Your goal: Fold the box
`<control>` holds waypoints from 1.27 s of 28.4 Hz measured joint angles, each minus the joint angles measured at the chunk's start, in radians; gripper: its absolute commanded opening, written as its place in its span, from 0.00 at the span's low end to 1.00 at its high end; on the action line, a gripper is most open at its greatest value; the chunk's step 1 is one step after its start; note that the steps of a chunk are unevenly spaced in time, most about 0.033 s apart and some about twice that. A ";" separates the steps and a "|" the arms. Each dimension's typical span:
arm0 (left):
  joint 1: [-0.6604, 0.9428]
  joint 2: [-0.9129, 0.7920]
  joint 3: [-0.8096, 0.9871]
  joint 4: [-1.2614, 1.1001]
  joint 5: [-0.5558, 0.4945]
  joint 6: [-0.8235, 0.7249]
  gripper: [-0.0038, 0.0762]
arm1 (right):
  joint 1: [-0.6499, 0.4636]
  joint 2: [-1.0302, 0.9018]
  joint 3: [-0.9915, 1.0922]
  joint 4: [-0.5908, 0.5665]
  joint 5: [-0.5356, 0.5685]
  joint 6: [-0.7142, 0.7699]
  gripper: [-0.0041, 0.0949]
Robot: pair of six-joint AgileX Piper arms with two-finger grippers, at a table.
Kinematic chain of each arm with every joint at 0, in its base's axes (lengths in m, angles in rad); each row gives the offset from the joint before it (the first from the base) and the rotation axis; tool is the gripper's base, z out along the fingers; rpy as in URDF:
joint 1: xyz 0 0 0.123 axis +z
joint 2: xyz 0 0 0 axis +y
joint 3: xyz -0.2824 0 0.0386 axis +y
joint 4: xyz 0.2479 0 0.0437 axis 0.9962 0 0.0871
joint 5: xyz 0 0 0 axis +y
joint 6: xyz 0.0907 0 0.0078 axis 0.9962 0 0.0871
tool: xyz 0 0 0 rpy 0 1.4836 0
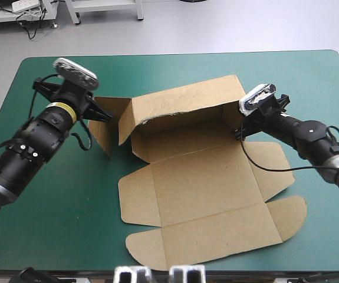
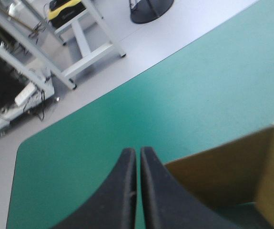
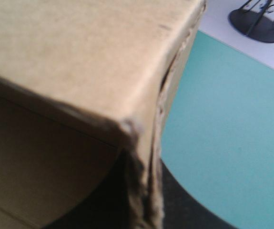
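- box [image 1: 210, 188] is sitting mid-table on the teal-green cover [image 1: 157, 71], wide panels lying flat toward the near edge, rounded tabs [image 1: 287, 213] at the near corners.
- far wall [image 1: 181, 103] is standing up and leaning a little over the base; left side flap [image 1: 105, 140] is also standing upright.
- left gripper [image 1: 101, 112] is hovering at the top edge of that flap, arm coming in low from the left.
- in the left wrist view the left gripper [image 2: 137, 151] is pinched closed, fingers [image 2: 122, 191] meeting in a point with only a thin slit, no board seen in it.
- flap [image 2: 222, 171] is showing just beside the fingers, running behind one of them; contact unclear.
- right gripper [image 1: 240, 132] is sitting at the right end of the far wall, on the corner.
- in the right wrist view the box corner [image 3: 79, 57] is filling most of the frame, its ragged board edge running down between the black fingers [image 3: 189, 212].
- right claw is clamping the box wall, one finger inside, one outside.
- that wall is blocking the right camera's sight of the base; a wide stretch of cover [image 3: 232, 124] is showing beyond it.
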 measured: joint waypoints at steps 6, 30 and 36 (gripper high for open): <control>0.243 0.000 0.000 -0.261 0.032 0.134 0.07 | -0.173 0.013 -0.154 -0.307 0.480 0.283 0.02; 0.338 -0.001 0.000 -0.474 0.192 0.293 0.06 | -0.194 0.336 -0.666 -0.760 0.887 0.880 0.05; 0.338 -0.001 0.000 -0.536 0.203 0.293 0.07 | -0.177 0.465 -0.798 -0.736 0.879 0.887 0.53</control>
